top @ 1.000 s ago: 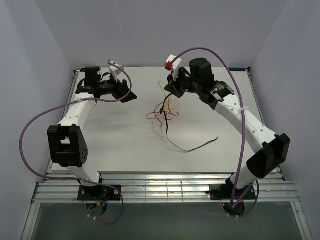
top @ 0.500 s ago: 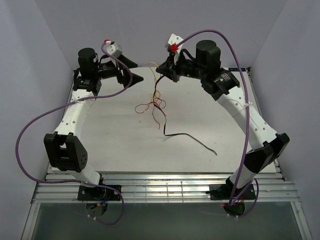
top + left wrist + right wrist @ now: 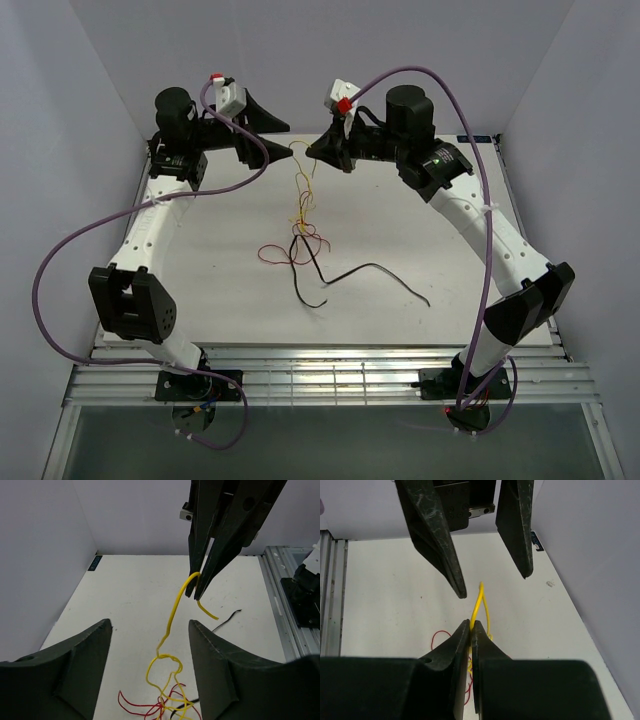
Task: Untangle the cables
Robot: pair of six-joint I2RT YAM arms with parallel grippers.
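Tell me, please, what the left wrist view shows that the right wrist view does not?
Only the left wrist view shows the black cable and the yellow cable hanging down to its tangle. Only the right wrist view shows the body of the left gripper above its fingers. Both show the right gripper shut on the yellow cable, the left gripper open, and the red cable.

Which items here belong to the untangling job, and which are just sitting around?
Job: yellow cable, held in the shut right gripper; red cable; black cable; open left gripper.
Not part of it: purple arm cables; table; metal rails at the near edge.
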